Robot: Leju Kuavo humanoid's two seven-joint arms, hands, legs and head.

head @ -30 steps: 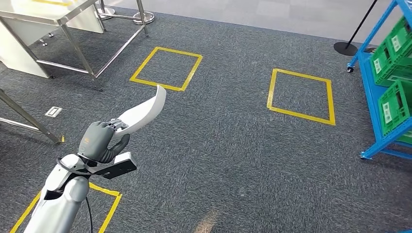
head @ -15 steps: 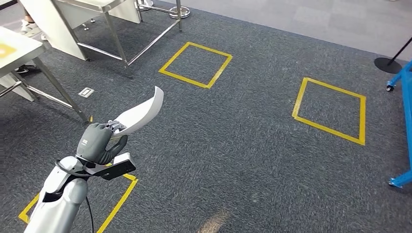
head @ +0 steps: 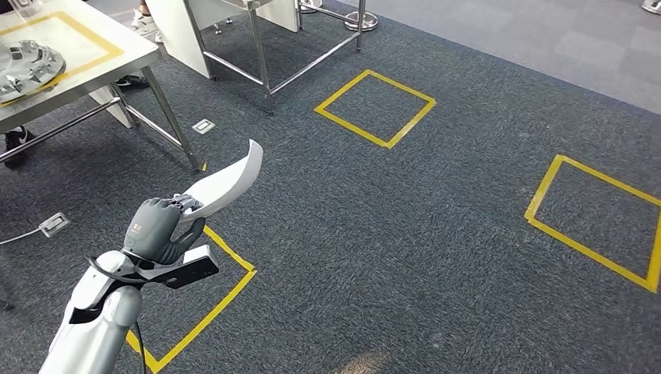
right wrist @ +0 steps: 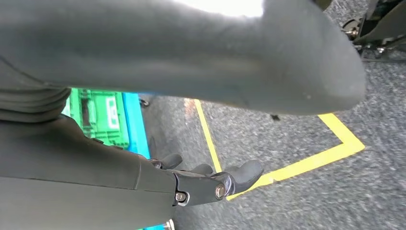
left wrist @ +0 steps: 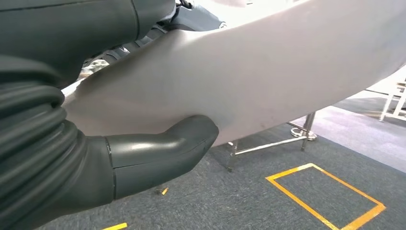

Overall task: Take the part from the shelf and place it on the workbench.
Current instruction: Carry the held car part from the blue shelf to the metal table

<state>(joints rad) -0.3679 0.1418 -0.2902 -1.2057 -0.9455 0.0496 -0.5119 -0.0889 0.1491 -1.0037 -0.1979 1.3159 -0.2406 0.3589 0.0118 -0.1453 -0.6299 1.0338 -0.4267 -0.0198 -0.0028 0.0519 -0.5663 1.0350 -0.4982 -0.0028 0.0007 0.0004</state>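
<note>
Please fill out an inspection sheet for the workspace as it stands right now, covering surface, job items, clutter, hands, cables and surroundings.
Surface: steel workbench at upper left, yellow tape outline on top.
Job's things: white curved part held in the left hand, off the bench.
Clutter: round metal part lying on the workbench.
Hands: left hand grips the white part; right hand holds nothing, fingers apart.
Cables: black cable running along the left arm; thin cord leading to a floor box.
Surroundings: grey carpet with yellow tape squares; second steel table frame behind.
</note>
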